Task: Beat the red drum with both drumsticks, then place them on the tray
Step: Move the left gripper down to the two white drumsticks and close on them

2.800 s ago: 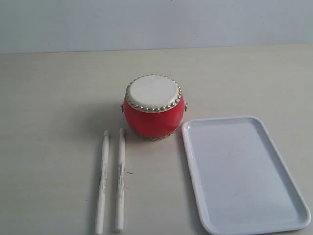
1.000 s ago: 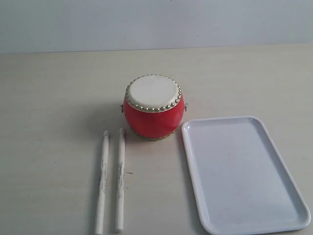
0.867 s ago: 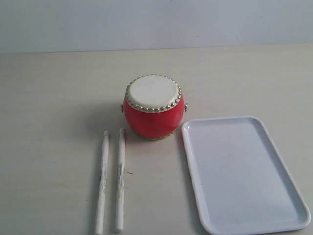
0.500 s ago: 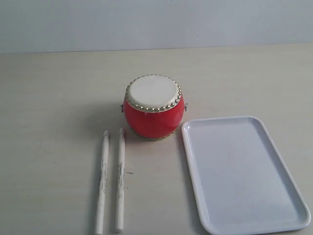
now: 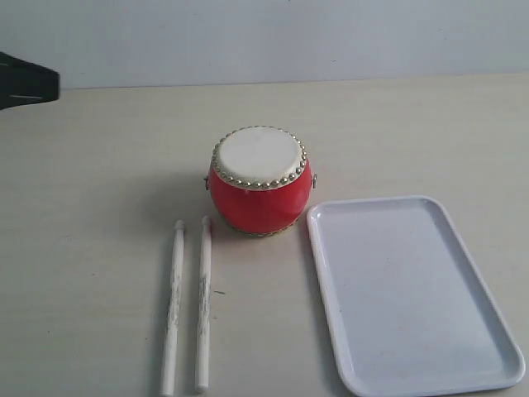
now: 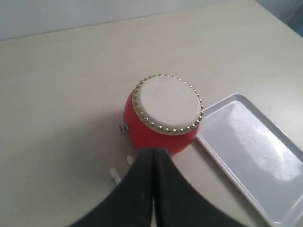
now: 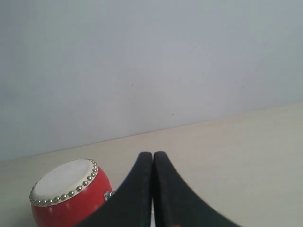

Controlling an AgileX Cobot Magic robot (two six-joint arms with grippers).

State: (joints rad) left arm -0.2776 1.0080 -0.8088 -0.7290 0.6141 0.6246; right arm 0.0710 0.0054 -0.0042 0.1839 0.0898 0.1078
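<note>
The red drum (image 5: 260, 180) stands upright mid-table with its cream skin facing up; it shows too in the left wrist view (image 6: 163, 116) and the right wrist view (image 7: 66, 194). Two drumsticks (image 5: 173, 306) (image 5: 203, 302) lie side by side on the table in front of the drum's left side, their tips (image 6: 113, 174) peeking past my left gripper. The white tray (image 5: 409, 294) lies to the drum's right, nothing in it. My left gripper (image 6: 153, 151) is shut and empty, high above the sticks. My right gripper (image 7: 153, 155) is shut and empty, away from the drum.
A dark part of the left arm (image 5: 25, 83) pokes in at the far left edge of the exterior view. The pale table (image 5: 99, 182) runs back to a light wall (image 5: 264, 37).
A dark piece of the left arm has come into the exterior view at the far left. The drum, sticks and tray have not moved.
</note>
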